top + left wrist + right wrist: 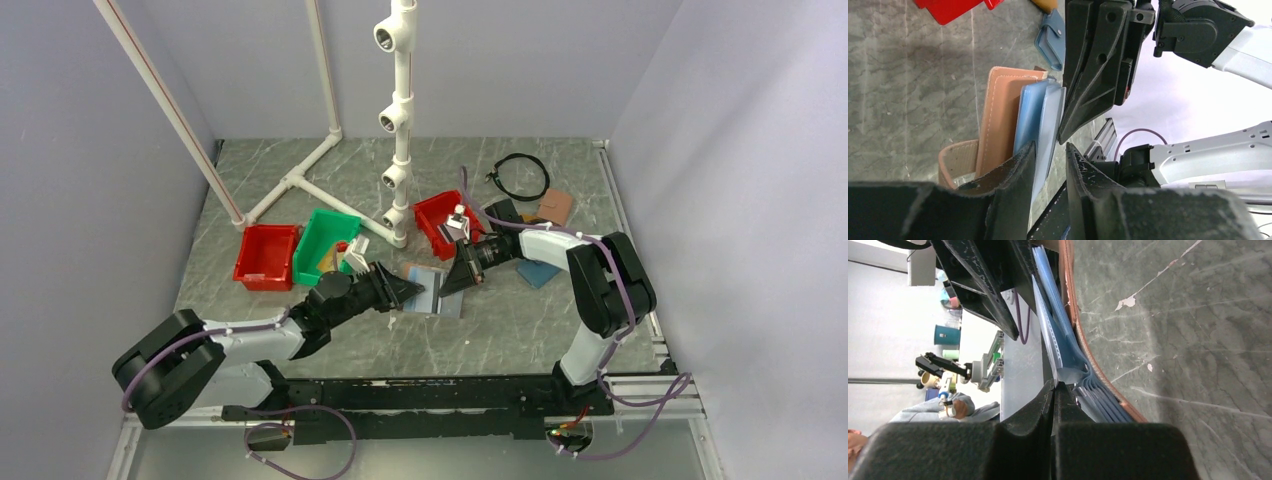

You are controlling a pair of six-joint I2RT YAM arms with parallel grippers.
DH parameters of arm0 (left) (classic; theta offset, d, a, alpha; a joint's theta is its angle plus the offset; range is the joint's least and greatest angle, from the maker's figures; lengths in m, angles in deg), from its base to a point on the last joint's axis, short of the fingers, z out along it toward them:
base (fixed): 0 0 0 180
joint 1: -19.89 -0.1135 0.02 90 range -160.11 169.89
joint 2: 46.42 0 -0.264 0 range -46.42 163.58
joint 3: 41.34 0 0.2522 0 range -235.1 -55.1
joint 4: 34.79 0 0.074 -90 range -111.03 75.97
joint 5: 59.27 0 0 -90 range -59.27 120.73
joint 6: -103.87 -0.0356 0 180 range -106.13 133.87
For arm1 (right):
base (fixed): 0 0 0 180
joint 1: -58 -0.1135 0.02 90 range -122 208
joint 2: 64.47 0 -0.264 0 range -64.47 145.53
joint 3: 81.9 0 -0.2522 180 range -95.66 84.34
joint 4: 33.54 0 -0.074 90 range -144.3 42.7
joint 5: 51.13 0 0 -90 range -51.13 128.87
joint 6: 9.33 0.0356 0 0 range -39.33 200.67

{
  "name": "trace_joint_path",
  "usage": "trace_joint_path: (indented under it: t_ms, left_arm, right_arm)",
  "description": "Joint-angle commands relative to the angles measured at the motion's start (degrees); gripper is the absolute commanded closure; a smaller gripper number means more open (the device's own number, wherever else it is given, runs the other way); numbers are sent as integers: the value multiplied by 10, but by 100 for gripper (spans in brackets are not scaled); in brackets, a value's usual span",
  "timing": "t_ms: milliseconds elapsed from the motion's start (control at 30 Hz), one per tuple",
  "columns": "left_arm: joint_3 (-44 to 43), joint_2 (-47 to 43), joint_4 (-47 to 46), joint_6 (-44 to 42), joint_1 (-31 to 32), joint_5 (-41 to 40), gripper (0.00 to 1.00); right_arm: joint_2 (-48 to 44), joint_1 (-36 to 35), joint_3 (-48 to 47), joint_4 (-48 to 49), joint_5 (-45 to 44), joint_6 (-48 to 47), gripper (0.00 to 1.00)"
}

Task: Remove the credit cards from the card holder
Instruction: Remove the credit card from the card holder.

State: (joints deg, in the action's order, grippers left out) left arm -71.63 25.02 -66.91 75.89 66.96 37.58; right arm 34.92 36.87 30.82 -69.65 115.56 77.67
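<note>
— If the right hand (1054,387) tugs now, what comes away with it?

— Hard to say, and that is the worry. Its fingers are pressed together on a thin pale-blue layer at the edge of the card holder (440,300). The holder is held open above the worktop (520,330) between the two arms, lining up. From the right wrist view I cannot tell whether that layer is a pocket lip or a card. If it is lining, a pull would likely move the whole holder and free nothing.

— And the left hand (1049,146)?

— Its fingers stand apart, one on either side of the lower edge of a pale sheet (1051,112) that rises from the blue lining. A gap shows beside the sheet, so I judge it is not gripped there.

— So nothing keeps the holder steady.

— That's my reading. With only one hand clamped, the leather could slide, or fold shut over the pockets.

— Are any credit cards out?

— I can see none lying apart from the holder. The pale sheet may be the grey-white one, partway up, but I would not swear to it.

— Anything else?

— The two hands are very near each other at the tips. If the left closes off-line, it may catch the right's finger instead of the sheet, or crease the sheet. The pockets look tightly stacked, so a card drawn at an angle may jam.
</note>
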Motion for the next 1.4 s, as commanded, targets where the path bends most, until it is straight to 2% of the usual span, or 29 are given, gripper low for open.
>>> trace_joint_path:
  t_ms: [0,100,233,300,367,467,567,833,1067,1200,1367]
  left_arm:
    - [12,-31,-3,2,-5,-14,67]
    - [20,-36,-6,6,-10,-13,71]
    - [29,-32,-22,7,-18,-1,85]
    - [31,-28,-28,9,-22,4,87]
    - [32,-23,-36,9,-25,10,85]
    - [28,-12,-38,10,-26,21,73]
    - [20,0,-36,9,-26,31,68]
    - [13,9,-10,7,-28,30,61]
    - [2,52,-63,9,-28,72,61]
    - [-8,91,-108,19,-28,99,66]
    - [11,111,-165,35,-34,94,90]
  right_arm:
    - [6,5,-18,-5,-3,-15,100]
    - [9,5,-19,-10,-4,-19,100]
    - [11,6,-19,-13,-4,-22,100]
    - [13,6,-21,-17,-4,-26,100]
    - [16,6,-22,-21,-4,-30,100]
    - [21,6,-26,-30,-2,-38,100]
    - [24,6,-28,-35,5,-42,100]
    - [24,6,-33,-51,30,-60,100]
    - [27,5,-36,-61,38,-70,100]
    - [29,5,-37,-65,37,-73,100]
    - [33,5,-39,-66,13,-69,100]
